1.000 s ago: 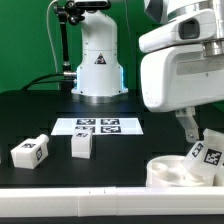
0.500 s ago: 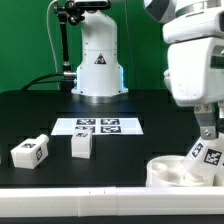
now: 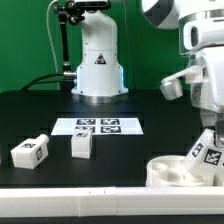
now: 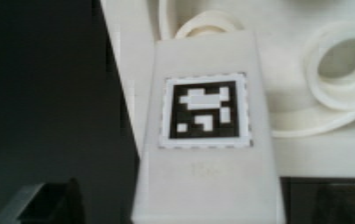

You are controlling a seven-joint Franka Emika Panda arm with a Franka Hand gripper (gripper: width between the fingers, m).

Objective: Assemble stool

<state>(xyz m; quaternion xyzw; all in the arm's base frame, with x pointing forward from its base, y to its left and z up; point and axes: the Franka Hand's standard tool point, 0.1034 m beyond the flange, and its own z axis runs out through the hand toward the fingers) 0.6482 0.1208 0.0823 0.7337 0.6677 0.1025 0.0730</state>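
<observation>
leg (image 3: 205, 152) resting on seat (image 3: 172, 173), another leg (image 3: 82, 145) before marker board (image 3: 97, 126)

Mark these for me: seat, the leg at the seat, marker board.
seat (image 3: 165, 172), exterior view, front rim.
leg at the seat (image 3: 207, 153), exterior view, tagged face.
marker board (image 3: 97, 126), exterior view, middle tag.

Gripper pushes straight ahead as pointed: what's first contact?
The gripper would likely meet the tagged white leg first, centred between its open jaws; the round seat lies behind. Distance unclear.
</observation>
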